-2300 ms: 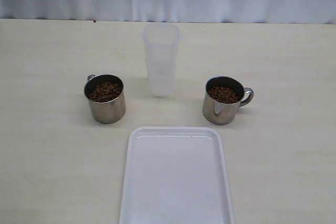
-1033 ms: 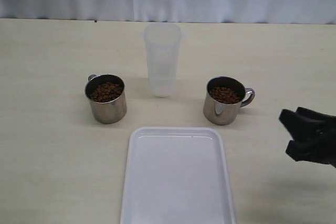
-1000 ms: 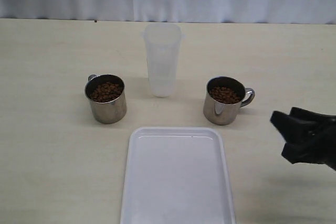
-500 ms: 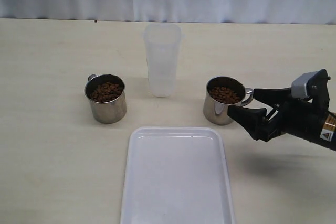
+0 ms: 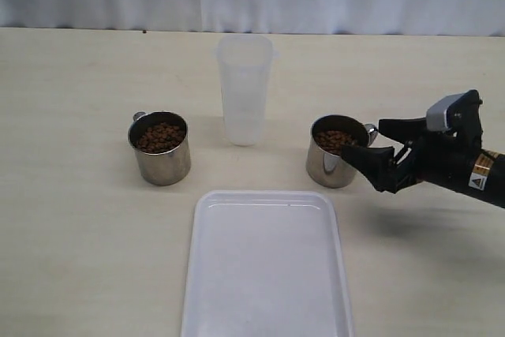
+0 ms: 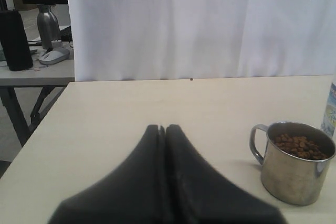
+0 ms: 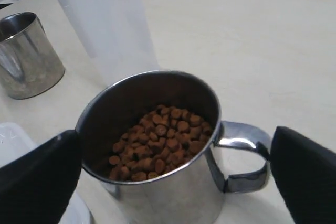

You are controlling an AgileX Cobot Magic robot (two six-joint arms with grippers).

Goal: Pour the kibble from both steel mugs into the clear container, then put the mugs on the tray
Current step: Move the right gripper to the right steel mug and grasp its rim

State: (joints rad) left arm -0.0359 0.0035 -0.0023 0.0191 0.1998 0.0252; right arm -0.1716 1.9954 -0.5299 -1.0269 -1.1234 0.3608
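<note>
Two steel mugs hold brown kibble: the left mug (image 5: pixel 160 147) and the right mug (image 5: pixel 335 151). The tall clear container (image 5: pixel 244 88) stands between and behind them, and no kibble shows in it. The white tray (image 5: pixel 266 262) lies in front with nothing on it. My right gripper (image 5: pixel 363 137) is open at the right mug, which carries its handle (image 7: pixel 244 156) on the gripper's side. In the right wrist view one finger (image 7: pixel 39 174) flanks the mug's wall (image 7: pixel 157 192) and the other finger (image 7: pixel 307 171) stands just outside the handle. My left gripper (image 6: pixel 161 128) is shut and empty, a little way from the left mug (image 6: pixel 294 169).
A white curtain hangs behind the pale tabletop (image 5: pixel 79 258). In the left wrist view, a side desk (image 6: pixel 31 72) with dark items stands beyond the table's edge.
My right gripper came in from the right edge toward the right mug and now straddles it with its jaws spread wider. The right mug has turned a little in place, its handle swinging toward the back; the left mug, container and tray have not moved.
</note>
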